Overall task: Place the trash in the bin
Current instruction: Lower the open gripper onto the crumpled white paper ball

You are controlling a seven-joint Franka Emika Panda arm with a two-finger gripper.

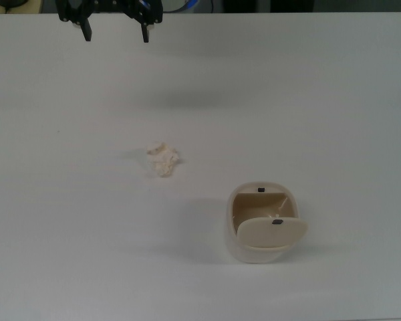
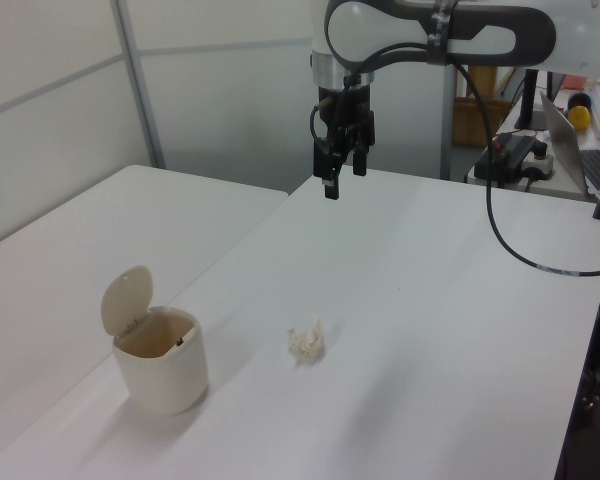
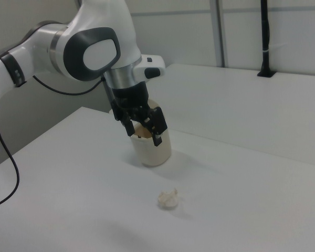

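Hovering spread-fingered, your gripper (image 1: pixel 115 30) hangs well apart from the bin (image 1: pixel 262 227); trash (image 1: pixel 162 159) lies between, and the lid probably stands open.

A plain white table (image 1: pixel 67 241) carries two things. The trash (image 1: pixel 163 159), a crumpled cream wad, lies near the top view's centre. The bin (image 1: pixel 260 247) stands apart at about four o'clock from it, upright, its flap lid (image 1: pixel 271 231) tipped open.

Bright even overhead light, white table (image 1: pixel 334 100) slightly washed out, faint soft shadows, mild softness throughout
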